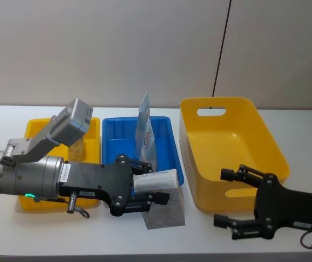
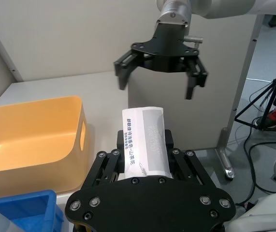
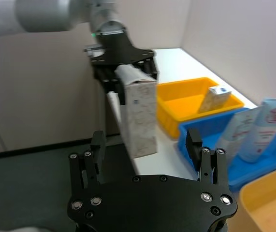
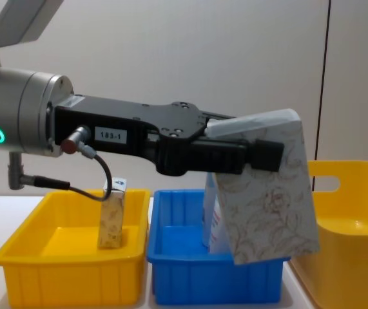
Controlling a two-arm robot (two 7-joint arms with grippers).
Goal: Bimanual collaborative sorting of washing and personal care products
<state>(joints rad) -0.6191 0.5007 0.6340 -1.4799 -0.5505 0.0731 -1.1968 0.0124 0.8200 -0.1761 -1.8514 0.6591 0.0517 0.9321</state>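
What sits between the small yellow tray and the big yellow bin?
The blue tray, with light-blue tubes standing in it. The head view shows this most plainly, and the chest view shows it from the side.

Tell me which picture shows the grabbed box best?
Chest view: the carton in the left gripper shows its patterned side large. Head, left wrist views: mainly its top. Right wrist view: smaller, beyond the open right gripper.

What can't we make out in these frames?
- Head view: small carton in the yellow tray, mostly behind the left arm.
- Chest view: tubes in the blue tray, covered by the held carton in the left gripper; count unclear.
- Chest view: yellow basket floor, behind its wall.
- Head view: right gripper, open by the basket; its arm runs off the lower right edge.
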